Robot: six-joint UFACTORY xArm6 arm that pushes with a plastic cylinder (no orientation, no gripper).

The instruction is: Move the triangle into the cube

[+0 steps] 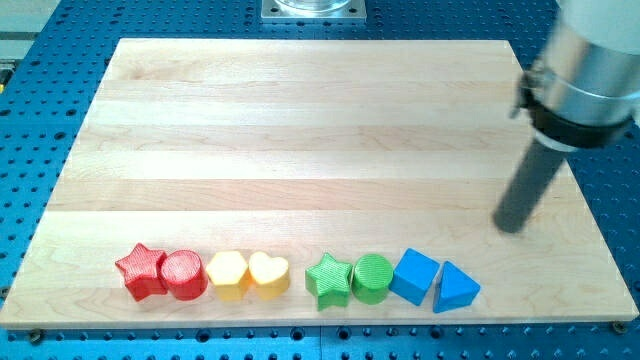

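Observation:
The blue triangle (pixel 456 288) lies near the view's bottom right, at the right end of a row of blocks. The blue cube (pixel 415 275) sits just to its left, nearly touching it. My tip (pixel 511 226) rests on the wooden board (pixel 300 130), up and to the right of the triangle, well apart from every block.
The row runs along the view's bottom: a red star (pixel 140 271), a red cylinder (pixel 183 275), a yellow hexagon-like block (pixel 228 274), a yellow heart (pixel 269 274), a green star (pixel 328 280) and a green cylinder (pixel 372 278). A blue perforated table (pixel 40 120) surrounds the board.

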